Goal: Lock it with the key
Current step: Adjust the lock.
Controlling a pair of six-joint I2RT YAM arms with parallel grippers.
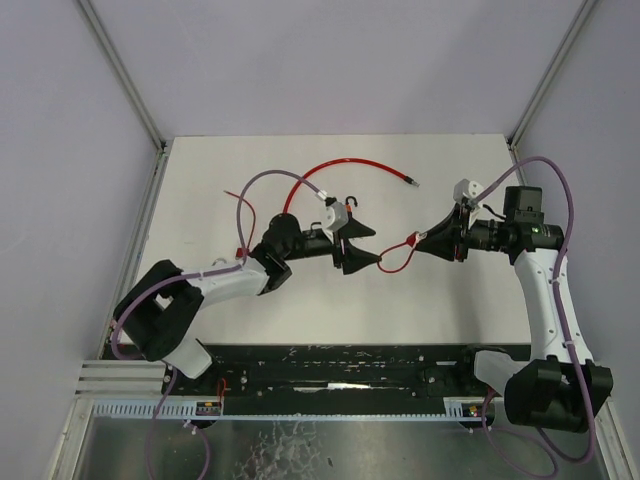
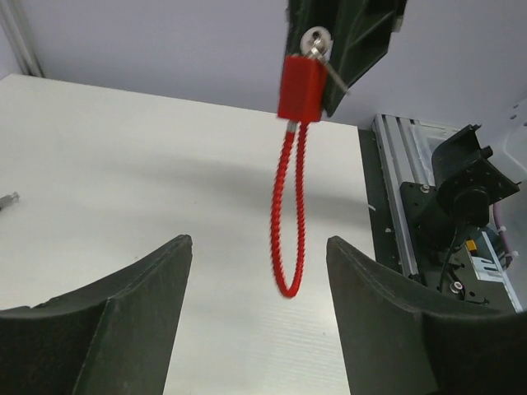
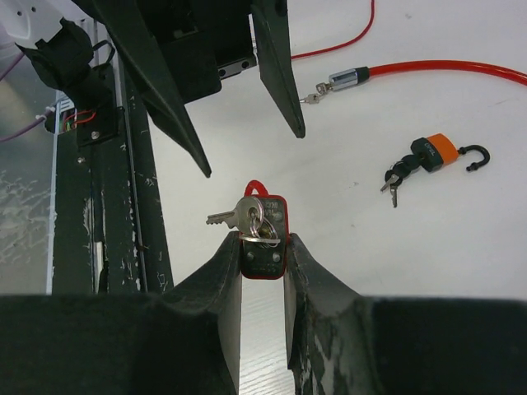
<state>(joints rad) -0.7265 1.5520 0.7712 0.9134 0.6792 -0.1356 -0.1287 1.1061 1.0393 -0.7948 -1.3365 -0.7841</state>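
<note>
Above table (image 1: 300, 310), right pincer (image 3: 263, 240) grips one red lock (image 2: 300, 89); left pincer (image 2: 257, 247) wide, empty.

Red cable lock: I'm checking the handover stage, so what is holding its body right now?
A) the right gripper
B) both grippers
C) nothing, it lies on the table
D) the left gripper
A: in the right wrist view the right gripper is shut on the body of the red cable lock, while the left gripper stands open and does not touch it.
</note>
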